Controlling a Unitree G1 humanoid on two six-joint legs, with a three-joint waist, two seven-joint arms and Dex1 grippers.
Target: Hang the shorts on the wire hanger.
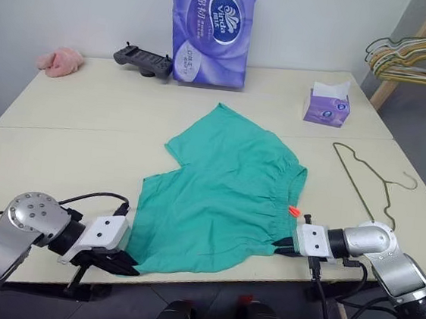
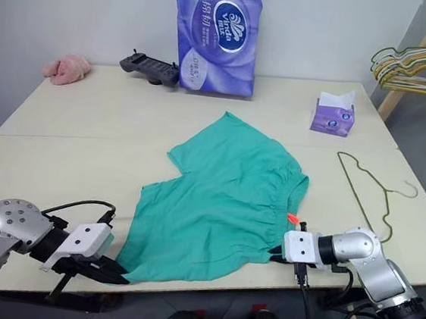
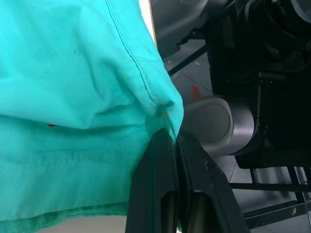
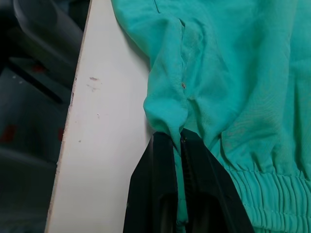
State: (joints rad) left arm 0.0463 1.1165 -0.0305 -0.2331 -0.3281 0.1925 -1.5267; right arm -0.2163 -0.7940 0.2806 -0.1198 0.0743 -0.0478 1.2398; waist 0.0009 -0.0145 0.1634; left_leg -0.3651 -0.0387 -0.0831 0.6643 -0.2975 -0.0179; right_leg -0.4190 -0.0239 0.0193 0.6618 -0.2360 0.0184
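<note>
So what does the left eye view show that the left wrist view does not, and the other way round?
Only the left eye view shows the wire hanger lying on the table to the right of the shorts, apart from them, the tissue box, the purple tissue pack and the right gripper at the waistband corner. Only the left wrist view shows up close that the left gripper is shut on a pinched fold of cloth by a stitched hem. Both show the teal-green shorts and the left gripper holding them at the near table edge.
</note>
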